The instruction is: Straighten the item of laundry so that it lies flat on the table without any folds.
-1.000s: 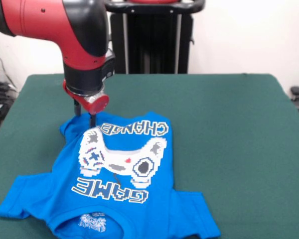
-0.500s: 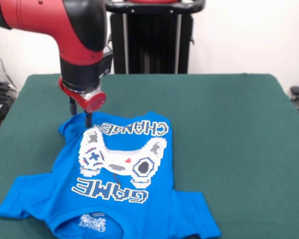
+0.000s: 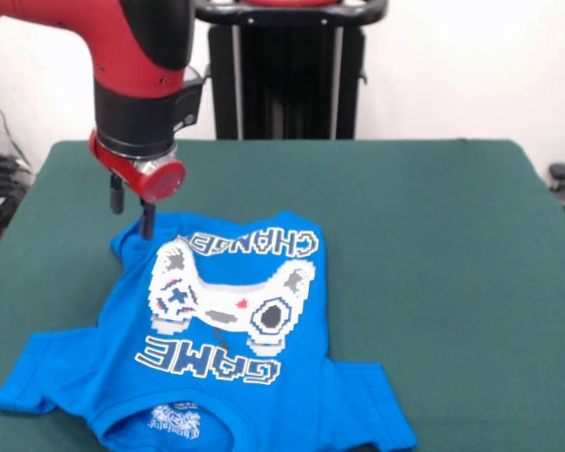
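The small bright blue short-sleeved T-shirt, printed with a white-grey pixel game controller and "GAME" lettering, lies on the large table covered in dark green felt-like cloth, in the near left part of the front view. Its collar is toward the camera and its hem toward the robot. Both sleeves are spread outward. The body of the shirt is mostly flat; the far left hem corner appears slightly bunched, though this view does not settle that.

The red and black arm comes down from the upper left. Its gripper hangs over the far left corner of the shirt. The two dark fingers stand parted, holding nothing; both tips are several centimetres above the shirt, not touching the cloth.
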